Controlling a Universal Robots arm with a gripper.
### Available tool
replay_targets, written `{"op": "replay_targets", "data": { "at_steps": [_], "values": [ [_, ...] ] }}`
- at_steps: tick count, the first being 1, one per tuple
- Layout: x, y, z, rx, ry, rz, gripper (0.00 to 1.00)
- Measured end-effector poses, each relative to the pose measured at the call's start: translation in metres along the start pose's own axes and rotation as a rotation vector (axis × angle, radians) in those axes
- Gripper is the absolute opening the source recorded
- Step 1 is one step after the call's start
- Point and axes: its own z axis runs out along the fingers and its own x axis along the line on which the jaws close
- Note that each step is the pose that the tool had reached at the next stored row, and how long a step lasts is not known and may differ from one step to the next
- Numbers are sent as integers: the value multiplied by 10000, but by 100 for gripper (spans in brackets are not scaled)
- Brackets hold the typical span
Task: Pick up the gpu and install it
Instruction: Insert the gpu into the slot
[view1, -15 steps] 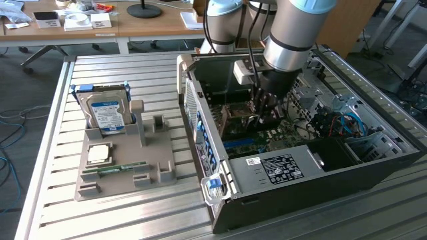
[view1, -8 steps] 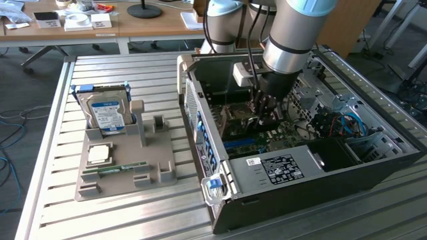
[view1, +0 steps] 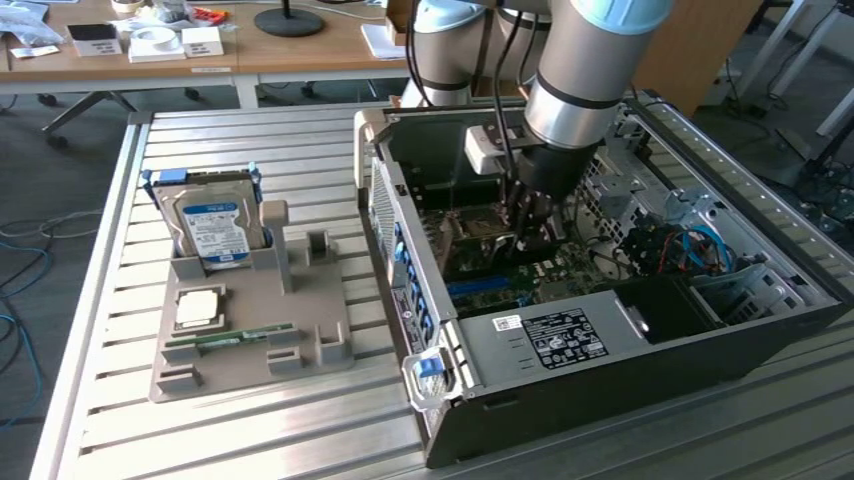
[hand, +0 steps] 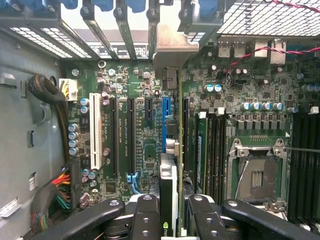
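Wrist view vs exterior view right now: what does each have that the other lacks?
Wrist: the gpu edge-on, clamped in the pincer, by the blue slot. Exterior: hard drive and memory stick in the grey holder beside the case. Both: the pincer inside the case, above the motherboard.

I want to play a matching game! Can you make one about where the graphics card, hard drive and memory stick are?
Things:
1 graphics card
2 hard drive
3 memory stick

Places:
A standing up in the grey holder
B lying flat on the grey holder
C in the gripper, inside the computer case

Pairs: 1-C, 2-A, 3-B
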Motion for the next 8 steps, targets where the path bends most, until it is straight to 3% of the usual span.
{"op": "replay_targets", "data": {
  "at_steps": [8],
  "values": [
    [1,21,1,-1,2,-1,27]
  ]
}}
